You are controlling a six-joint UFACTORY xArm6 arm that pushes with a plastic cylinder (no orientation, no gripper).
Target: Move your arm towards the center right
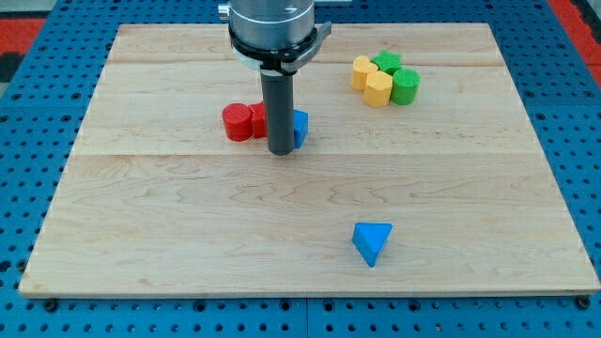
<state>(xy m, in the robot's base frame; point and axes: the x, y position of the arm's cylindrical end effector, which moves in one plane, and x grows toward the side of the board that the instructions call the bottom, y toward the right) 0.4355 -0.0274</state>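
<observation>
My tip (281, 150) rests on the wooden board (188, 244), left of centre in the upper half. Right behind the rod sit a red cylinder (238, 122), a second red block (258, 118) partly hidden by the rod, and a blue block (300, 128) showing at the rod's right side. The tip is just below these blocks, close to or touching them. A blue triangular block (372, 242) lies toward the view's bottom, right of centre.
A cluster at the view's top right holds two yellow blocks (362, 71) (378, 89) and two green blocks (386, 63) (406, 86). The board lies on a blue pegboard surface (582, 141). The arm's round body (272, 28) hangs over the top centre.
</observation>
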